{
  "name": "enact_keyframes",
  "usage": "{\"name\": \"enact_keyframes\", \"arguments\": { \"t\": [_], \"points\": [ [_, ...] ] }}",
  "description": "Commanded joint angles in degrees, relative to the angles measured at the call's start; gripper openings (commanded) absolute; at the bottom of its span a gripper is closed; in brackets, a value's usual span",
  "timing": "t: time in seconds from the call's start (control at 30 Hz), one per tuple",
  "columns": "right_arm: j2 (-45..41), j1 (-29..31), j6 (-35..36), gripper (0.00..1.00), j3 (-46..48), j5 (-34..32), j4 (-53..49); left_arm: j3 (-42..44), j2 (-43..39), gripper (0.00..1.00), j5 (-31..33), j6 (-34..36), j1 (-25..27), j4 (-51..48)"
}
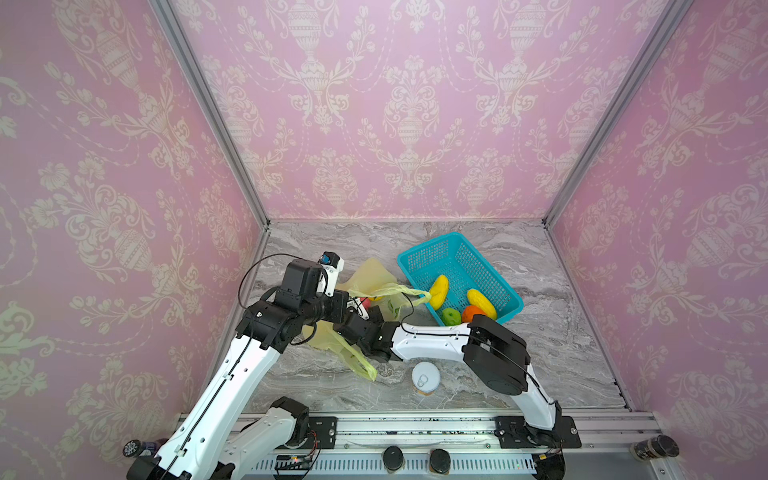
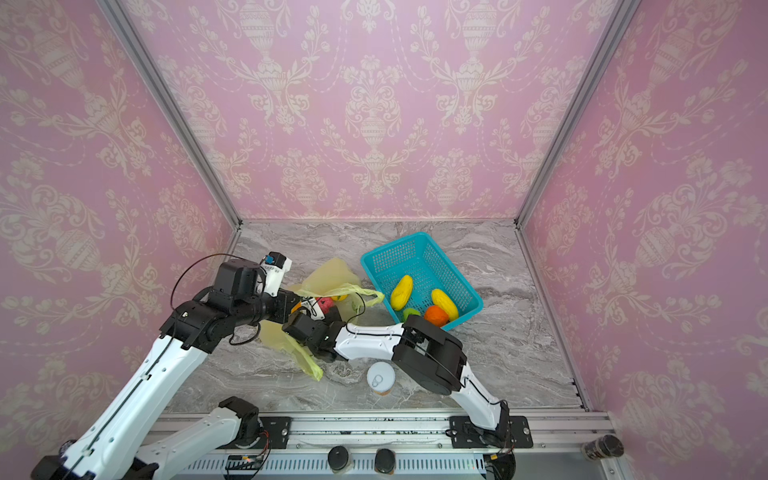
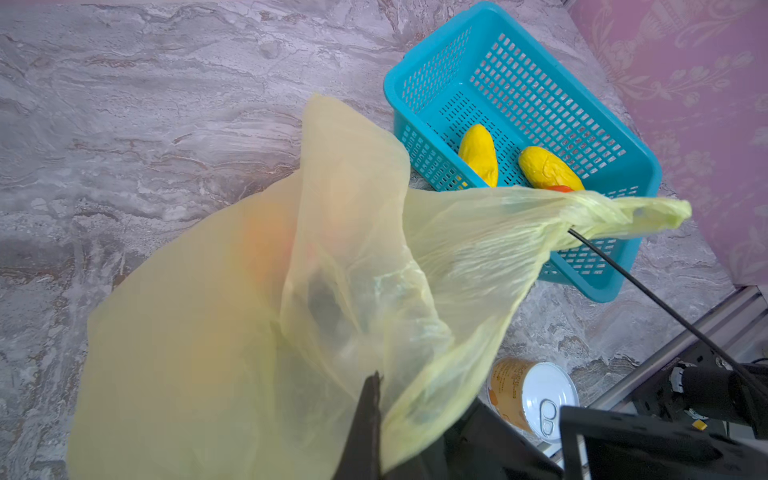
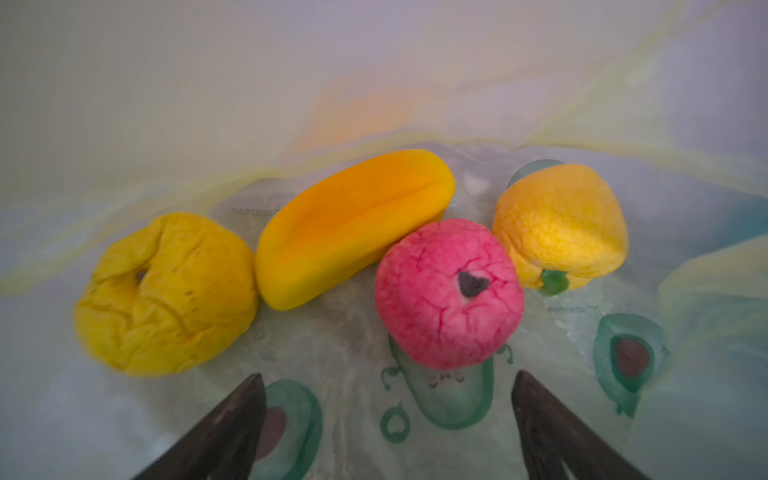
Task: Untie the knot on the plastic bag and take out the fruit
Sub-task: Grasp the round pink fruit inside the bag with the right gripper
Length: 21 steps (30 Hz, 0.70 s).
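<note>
Yellow-green film of the plastic bag (image 3: 232,332) is pinched up by the closed left pincer (image 3: 373,399); the right pincer (image 4: 386,376) gapes inside, just before the pink fruit (image 4: 449,295) — closing early could snag film, or nudge that fruit away.
</note>
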<state>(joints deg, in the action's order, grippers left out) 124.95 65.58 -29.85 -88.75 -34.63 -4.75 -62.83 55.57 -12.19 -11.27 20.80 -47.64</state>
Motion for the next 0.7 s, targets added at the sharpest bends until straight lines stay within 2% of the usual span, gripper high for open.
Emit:
{"name": "enact_keyframes", "arguments": {
  "t": [0.0, 0.23, 0.37, 0.43, 0.53, 0.67],
  "points": [
    [1.87, -0.34, -1.19, 1.00, -2.83, -5.05, -2.17, 0.67, -0.51, 0.00, -3.39, 0.15, -0.03, -0.66],
    [6.88, -2.02, -0.15, 1.00, -6.87, -4.01, 0.28, 0.83, -0.57, 0.00, -4.38, 0.02, -0.05, -0.31],
    [8.94, -2.82, 0.30, 0.92, -7.31, -1.31, 2.49, 0.69, -0.54, 0.00, -4.18, 0.01, -0.03, -0.44],
    [9.52, -3.07, 0.91, 0.84, -7.28, -0.24, 3.60, 0.84, -0.64, 0.00, -3.61, -0.07, -0.04, -0.46],
    [9.30, -3.27, 1.58, 0.66, -7.28, 0.49, 3.67, 0.87, -0.47, 0.00, -2.47, -0.07, -0.05, -0.78],
    [5.25, -2.79, 3.09, 0.45, -3.53, 0.23, 4.67, 0.66, 0.14, 0.00, -0.16, 0.10, 0.00, -1.33]
  ]
}}
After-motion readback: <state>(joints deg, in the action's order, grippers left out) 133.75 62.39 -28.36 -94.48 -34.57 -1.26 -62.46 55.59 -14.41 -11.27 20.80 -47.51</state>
